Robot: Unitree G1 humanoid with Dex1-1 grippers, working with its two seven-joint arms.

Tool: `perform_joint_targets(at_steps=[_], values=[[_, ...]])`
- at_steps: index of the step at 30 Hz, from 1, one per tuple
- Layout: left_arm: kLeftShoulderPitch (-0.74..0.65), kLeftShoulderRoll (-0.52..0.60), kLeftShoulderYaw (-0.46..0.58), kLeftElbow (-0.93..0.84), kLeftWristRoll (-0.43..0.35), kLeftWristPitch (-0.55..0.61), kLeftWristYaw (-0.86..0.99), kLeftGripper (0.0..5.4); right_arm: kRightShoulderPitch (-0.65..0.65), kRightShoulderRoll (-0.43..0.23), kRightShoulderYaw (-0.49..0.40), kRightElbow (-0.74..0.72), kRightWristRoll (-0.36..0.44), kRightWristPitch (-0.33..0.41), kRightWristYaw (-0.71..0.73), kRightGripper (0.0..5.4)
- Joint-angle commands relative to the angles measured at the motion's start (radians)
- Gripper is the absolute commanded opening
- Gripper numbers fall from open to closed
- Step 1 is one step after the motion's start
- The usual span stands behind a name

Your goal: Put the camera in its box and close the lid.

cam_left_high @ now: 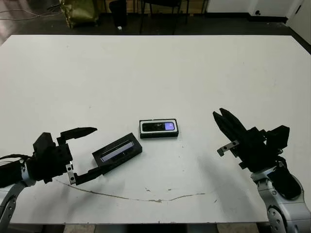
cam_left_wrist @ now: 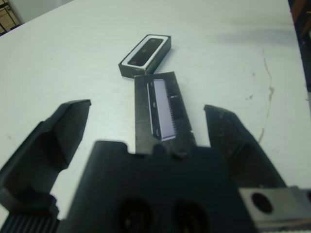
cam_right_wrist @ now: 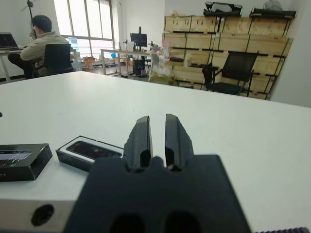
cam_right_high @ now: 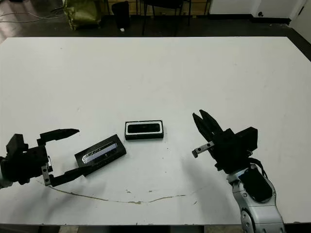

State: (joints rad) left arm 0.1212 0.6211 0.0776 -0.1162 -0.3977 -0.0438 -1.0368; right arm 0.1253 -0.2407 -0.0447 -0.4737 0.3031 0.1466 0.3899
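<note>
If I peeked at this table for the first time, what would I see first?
Probably the little box in the middle of the white table, with the black camera lying inside it. Next, the lid beside it, between the open fingers of the left gripper.

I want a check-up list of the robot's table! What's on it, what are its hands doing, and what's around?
Surface: white table with a thin dark scratch line near the front edge.
Box: box in the middle, open, white lining showing.
Camera: camera already lies inside the box, bluish screen up.
Lid: lid flat on the table left of the box, not on it.
Clutter: nothing seen.
Grippers: left gripper open, fingers either side of the lid's end; right gripper shut, holding nothing.
Cables: a black one at the left arm.
Surroundings: office with chairs, wooden crates, a seated person.
</note>
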Motion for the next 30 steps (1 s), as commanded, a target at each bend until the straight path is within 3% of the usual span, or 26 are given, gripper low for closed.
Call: perform_joint_targets(at_steps=[1, 13, 17, 22, 30], values=[[0.001, -0.009, -0.014, 0.061, 0.020, -0.040, -0.018, 5.39, 0.011, -0.013, -0.003, 0.004, -0.002, 0.017, -0.004, 0.00], [-0.013, -0.011, -0.040, 0.120, 0.011, -0.113, -0.091, 5.39, 0.008, -0.012, -0.001, 0.027, -0.013, -0.002, -0.002, 0.00], [-0.016, -0.003, -0.048, 0.116, -0.001, -0.073, -0.096, 5.39, 0.004, -0.007, 0.000, 0.051, -0.019, -0.039, 0.007, 0.00], [0.011, -0.023, -0.048, 0.078, 0.044, -0.004, 0.013, 5.39, 0.011, -0.014, 0.000, 0.018, -0.011, -0.004, 0.000, 0.00], [-0.002, -0.030, -0.075, 0.129, 0.107, -0.069, 0.039, 5.39, 0.013, -0.011, 0.000, 0.022, 0.002, 0.000, 0.002, 0.00]])
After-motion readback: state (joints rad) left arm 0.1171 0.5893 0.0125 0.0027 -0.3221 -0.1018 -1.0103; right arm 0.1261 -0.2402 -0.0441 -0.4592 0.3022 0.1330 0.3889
